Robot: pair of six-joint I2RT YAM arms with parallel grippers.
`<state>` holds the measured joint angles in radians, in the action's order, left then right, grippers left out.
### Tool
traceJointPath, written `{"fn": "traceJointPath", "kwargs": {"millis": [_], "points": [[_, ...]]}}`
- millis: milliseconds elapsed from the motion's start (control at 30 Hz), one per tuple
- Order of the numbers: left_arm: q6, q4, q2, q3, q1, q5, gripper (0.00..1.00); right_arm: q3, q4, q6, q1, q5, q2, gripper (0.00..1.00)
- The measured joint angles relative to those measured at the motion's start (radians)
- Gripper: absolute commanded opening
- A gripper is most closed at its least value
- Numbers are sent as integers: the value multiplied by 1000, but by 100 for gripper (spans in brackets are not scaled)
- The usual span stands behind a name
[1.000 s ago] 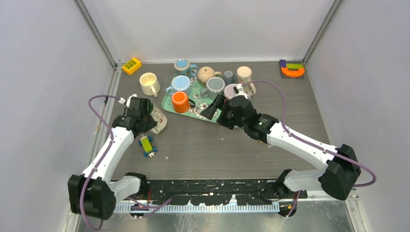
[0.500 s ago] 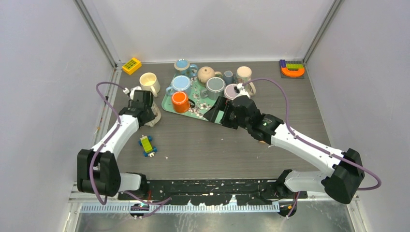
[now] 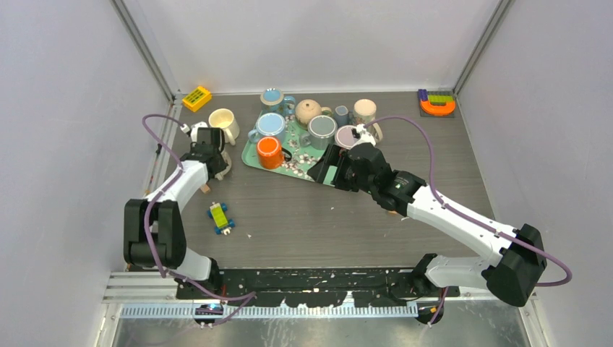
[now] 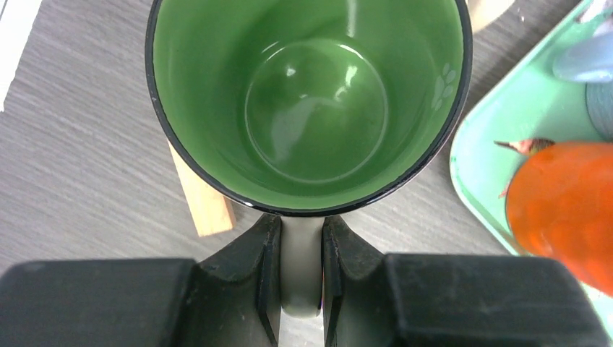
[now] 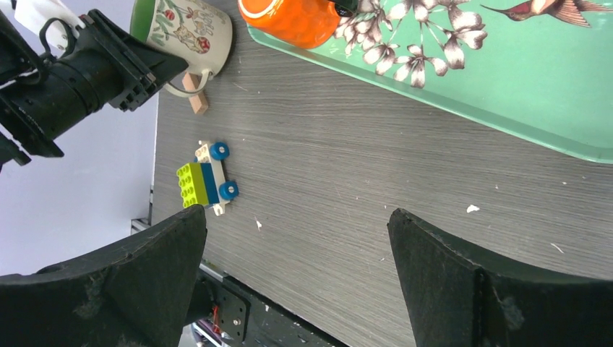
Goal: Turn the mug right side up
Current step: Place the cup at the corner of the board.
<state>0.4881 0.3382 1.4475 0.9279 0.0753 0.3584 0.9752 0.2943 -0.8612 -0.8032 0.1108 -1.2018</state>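
The mug (image 4: 311, 101) is cream with a flower pattern outside and green inside. Its mouth faces my left wrist camera, with the table showing behind it. My left gripper (image 4: 301, 224) is shut on the mug's grey handle, one finger on each side. In the top view the mug (image 3: 225, 165) peeks out beside the left gripper (image 3: 211, 150) at the table's left, next to the tray. The right wrist view shows the mug (image 5: 189, 29) from the side. My right gripper (image 5: 295, 217) stands wide open and holds nothing, hovering at the tray's near edge (image 3: 325, 165).
A mint tray (image 3: 249, 157) holds several mugs, with an orange mug (image 3: 269, 152) nearest the held one. A cream mug (image 3: 223, 124) stands behind my left gripper. A small wooden block (image 4: 202, 199) lies by the mug. A brick car (image 3: 221, 217) sits nearer the front.
My left arm has carried the mug away from me and leftward, off the spot near the brick car, swinging it round. The right gripper stayed open, edging slightly towards the tray.
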Motion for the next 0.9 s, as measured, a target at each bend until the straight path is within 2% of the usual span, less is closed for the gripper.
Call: {"fn": "traceJointPath", "kwargs": {"millis": [267, 500, 900], "points": [[-10, -35, 119, 68, -39, -6, 15, 0, 6, 21, 0, 29, 0, 100], [-27, -39, 205, 142, -63, -27, 30, 0, 6, 40, 0, 57, 7, 100], [-8, 16, 233, 215, -64, -92, 72, -6, 5, 78, 2, 95, 10, 100]]}}
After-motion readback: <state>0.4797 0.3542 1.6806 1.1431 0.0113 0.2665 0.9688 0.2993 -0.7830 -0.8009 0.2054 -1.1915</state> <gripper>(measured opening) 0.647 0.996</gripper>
